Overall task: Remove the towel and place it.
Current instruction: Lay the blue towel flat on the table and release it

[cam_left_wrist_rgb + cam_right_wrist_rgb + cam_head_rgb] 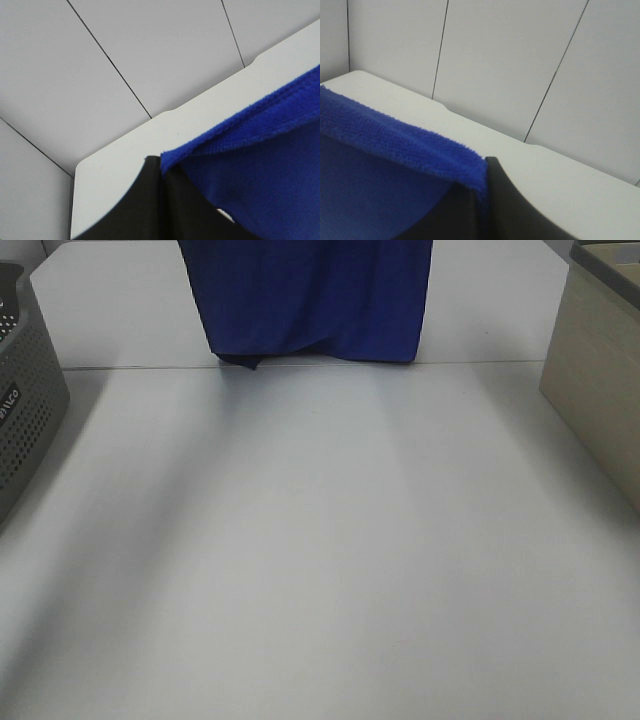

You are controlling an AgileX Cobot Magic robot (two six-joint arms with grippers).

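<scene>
The royal-blue towel (pixel 312 298) hangs in the air over the far middle of the white table (pixel 320 540); its lower edge sits about level with the table seam. Both grippers are above the top of the exterior high view. In the left wrist view my left gripper (pixel 161 172) is shut on one top corner of the towel (pixel 260 150). In the right wrist view my right gripper (pixel 482 192) is shut on the other top corner of the towel (pixel 395 145). The towel's top edge stretches taut between them.
A grey perforated basket (pixel 25 400) stands at the table's left edge. A beige box (pixel 600 380) with a dark rim stands at the right edge. A white panelled wall (pixel 125 50) lies behind the table.
</scene>
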